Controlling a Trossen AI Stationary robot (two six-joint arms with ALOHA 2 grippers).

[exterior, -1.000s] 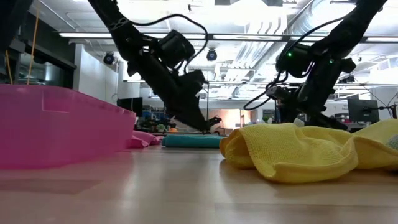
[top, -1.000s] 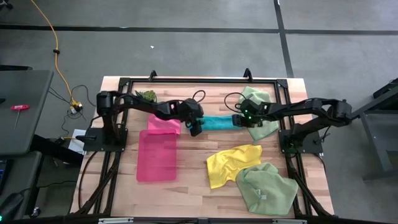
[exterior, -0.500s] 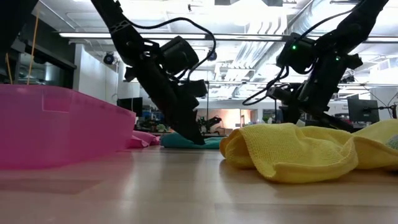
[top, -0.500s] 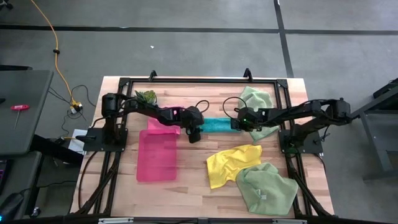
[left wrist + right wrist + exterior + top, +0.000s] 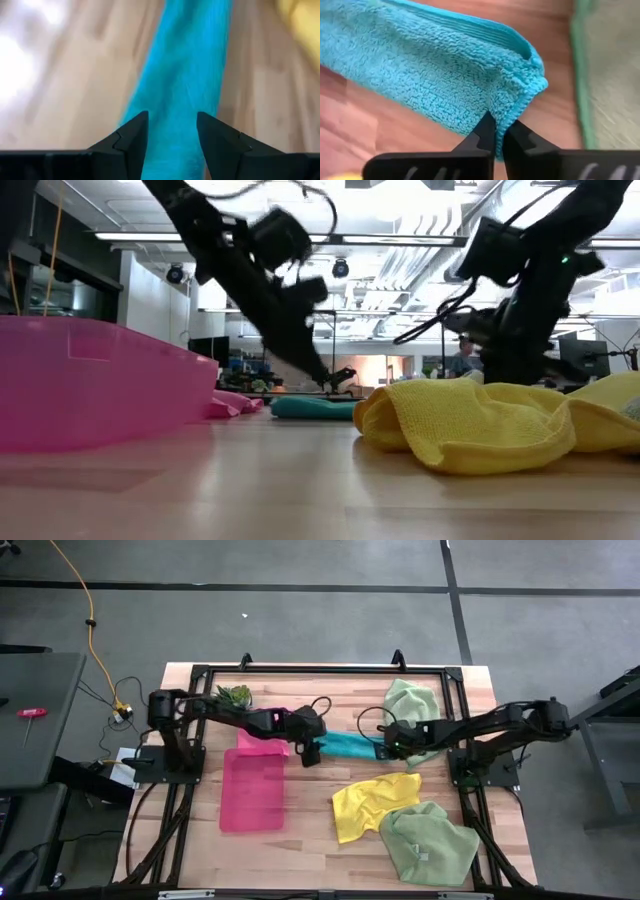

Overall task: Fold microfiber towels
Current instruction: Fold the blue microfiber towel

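The wooden table [image 5: 300, 840] fills the middle of the high view, with the pink tray [image 5: 252, 790] at centre left, probably set there to take finished folds. Tucked against the tray's upper edge lies the pink towel [image 5: 262, 741]. One pale green towel [image 5: 428, 842] sits crumpled at lower right, and the second green towel [image 5: 412, 700] lies at upper right, both seemingly waiting their turn. The yellow towel [image 5: 372, 802] is bunched just below centre; in the low view it bulks large in the right foreground [image 5: 470, 425].

The teal towel [image 5: 349, 746] is the one being worked. It lies as a narrow folded strip at the middle of the table, stretched between the two arms so that each can take one end. In the low view it shows as a low band at centre [image 5: 312, 407].

The left gripper [image 5: 310, 751] is at the strip's left end. Its wrist view shows the fingers [image 5: 132, 135] parted with teal cloth running between them, so it straddles the strip without pinching it. The right gripper [image 5: 388, 748] is at the right end; its fingers [image 5: 485, 132] are pressed together on the cloth's corner hem, holding that end so the strip can be lifted or carried over for the next fold.

The small plant [image 5: 236, 694] stands at upper left, well clear of the work.
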